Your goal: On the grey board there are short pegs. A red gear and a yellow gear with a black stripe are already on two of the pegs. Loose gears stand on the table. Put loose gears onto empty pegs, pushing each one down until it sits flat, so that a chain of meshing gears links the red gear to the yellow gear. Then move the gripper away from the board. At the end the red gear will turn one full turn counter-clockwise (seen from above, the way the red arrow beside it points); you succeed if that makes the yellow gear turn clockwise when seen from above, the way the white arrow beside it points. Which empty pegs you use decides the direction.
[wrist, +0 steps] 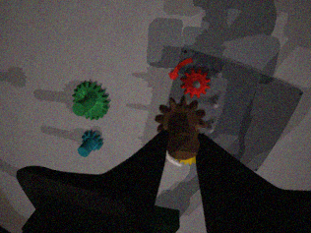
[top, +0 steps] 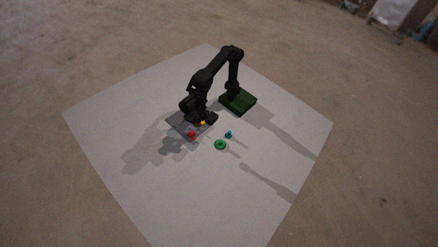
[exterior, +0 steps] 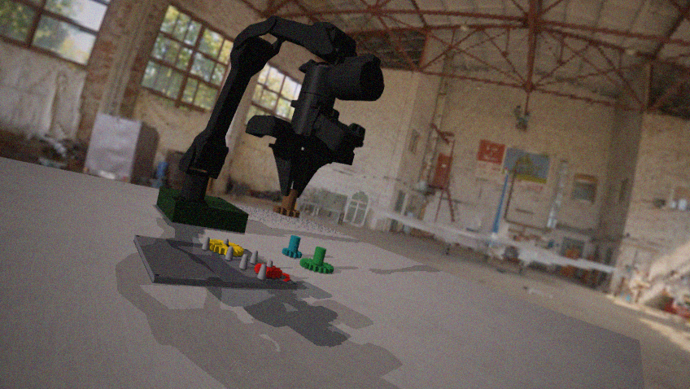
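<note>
We have the gripper (exterior: pixel 292 192) (wrist: pixel 182 137) clamped on the handle of a brown gear (top: pixel 198 125) (exterior: pixel 287 211) (wrist: pixel 180 119), which hangs in the air with its teeth below the fingertips. From the exterior view we see it raised well above the grey board (top: pixel 175 121) (exterior: pixel 178 265) (wrist: pixel 276 104); it is touching neither the board nor any peg. On the board, the red gear (top: pixel 191 134) (exterior: pixel 268 271) (wrist: pixel 196 83) sits near one corner with the red arrow (top: pixel 192 138) (exterior: pixel 286 275) (wrist: pixel 181 68) beside it. We find the yellow gear (top: pixel 202 122) (exterior: pixel 225 247) (wrist: pixel 189 160) farther along the same board, mostly hidden behind the brown gear in the wrist view. Bare grey pegs (exterior: pixel 244 261) stand upright between and beside those two gears, and none of them carries a loose gear. Off the board, a green gear (top: pixel 219 144) (exterior: pixel 316 264) (wrist: pixel 91 100) and a smaller teal gear (top: pixel 228 134) (exterior: pixel 292 251) (wrist: pixel 92 142) stand near each other on the table (top: pixel 171 196) (exterior: pixel 459 328) (wrist: pixel 44 29), handles up and apart. Behind them we see the arm's dark green base (top: pixel 247 98) (exterior: pixel 230 220).
</note>
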Robot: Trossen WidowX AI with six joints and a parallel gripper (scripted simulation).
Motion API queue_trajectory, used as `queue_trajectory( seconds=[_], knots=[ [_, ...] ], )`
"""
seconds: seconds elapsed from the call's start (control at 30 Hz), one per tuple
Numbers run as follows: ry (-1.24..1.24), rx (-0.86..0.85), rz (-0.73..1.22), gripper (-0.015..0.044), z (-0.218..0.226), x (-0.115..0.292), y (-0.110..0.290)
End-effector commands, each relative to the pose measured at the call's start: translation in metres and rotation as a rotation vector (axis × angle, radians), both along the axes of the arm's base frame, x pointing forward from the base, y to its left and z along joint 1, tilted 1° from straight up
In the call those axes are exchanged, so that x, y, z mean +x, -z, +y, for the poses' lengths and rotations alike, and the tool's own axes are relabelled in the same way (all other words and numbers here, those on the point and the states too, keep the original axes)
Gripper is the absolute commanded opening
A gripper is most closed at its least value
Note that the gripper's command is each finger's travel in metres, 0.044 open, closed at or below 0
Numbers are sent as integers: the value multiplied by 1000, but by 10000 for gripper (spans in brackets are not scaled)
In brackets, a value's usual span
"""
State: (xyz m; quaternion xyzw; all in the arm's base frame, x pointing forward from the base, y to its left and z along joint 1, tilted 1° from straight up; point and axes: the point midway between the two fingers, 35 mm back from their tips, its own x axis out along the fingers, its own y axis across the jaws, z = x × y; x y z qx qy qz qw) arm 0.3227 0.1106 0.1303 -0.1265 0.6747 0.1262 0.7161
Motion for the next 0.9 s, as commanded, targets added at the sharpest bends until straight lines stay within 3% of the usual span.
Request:
queue_trajectory(
  seconds=[0.0,0.57,0.87],
  knots=[
    [-2,3,6,0,-10,3,9],
    [-2,-1,5,0,-51,14,40],
    [-2,-1,5,0,-52,14,36]
  ],
)
